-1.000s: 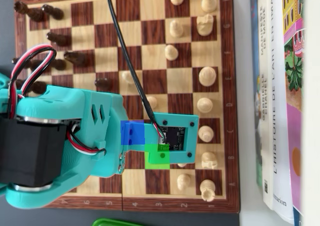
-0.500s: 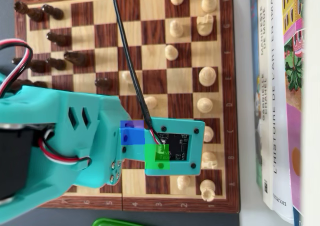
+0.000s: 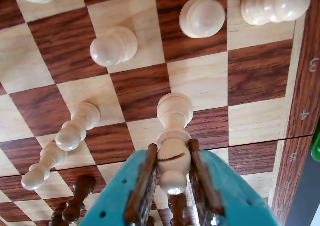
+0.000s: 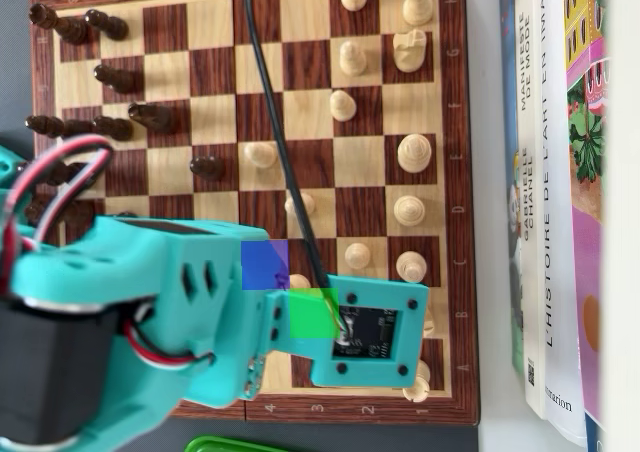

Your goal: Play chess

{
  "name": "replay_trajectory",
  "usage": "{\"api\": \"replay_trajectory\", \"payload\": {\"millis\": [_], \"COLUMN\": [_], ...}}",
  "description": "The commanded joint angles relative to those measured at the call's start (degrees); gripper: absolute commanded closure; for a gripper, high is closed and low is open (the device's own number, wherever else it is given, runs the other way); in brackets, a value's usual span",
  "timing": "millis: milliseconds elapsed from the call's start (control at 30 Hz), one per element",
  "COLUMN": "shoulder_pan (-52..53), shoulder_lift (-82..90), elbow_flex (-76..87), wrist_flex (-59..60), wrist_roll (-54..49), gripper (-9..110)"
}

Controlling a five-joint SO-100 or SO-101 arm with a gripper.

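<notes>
In the wrist view my gripper (image 3: 172, 151) is shut on a white bishop (image 3: 174, 131). Its brown-padded fingers (image 3: 148, 178) press both sides of the slit head, and the bishop's base points at the wooden chessboard (image 3: 200, 81). In the overhead view the teal arm (image 4: 180, 312) and its camera board (image 4: 370, 332) cover the board's (image 4: 310, 162) lower edge, hiding the gripper and part of the bishop. A blue patch (image 4: 264, 264) and a green patch (image 4: 313, 314) mark two squares beside the arm.
White pawns (image 3: 114, 46) (image 3: 202, 17) and taller white pieces (image 3: 77, 126) stand near the bishop. Dark pieces (image 4: 110, 127) line the board's left side in the overhead view, white ones (image 4: 413, 152) the right. Books (image 4: 560, 192) lie to the right. A green object (image 4: 235, 444) lies below the board.
In the overhead view the arm and its camera board have moved down and slightly right, toward the board's bottom edge. A white pawn they covered now shows.
</notes>
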Motion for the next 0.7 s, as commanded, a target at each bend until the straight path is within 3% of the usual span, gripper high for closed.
{"api": "replay_trajectory", "payload": {"millis": [0, 667], "shoulder_pan": [1.8, 3.3], "shoulder_lift": [-0.3, -6.4], "elbow_flex": [-4.5, -9.3], "wrist_flex": [-0.8, -0.4], "wrist_roll": [-0.2, -0.4], "gripper": [93, 93]}}
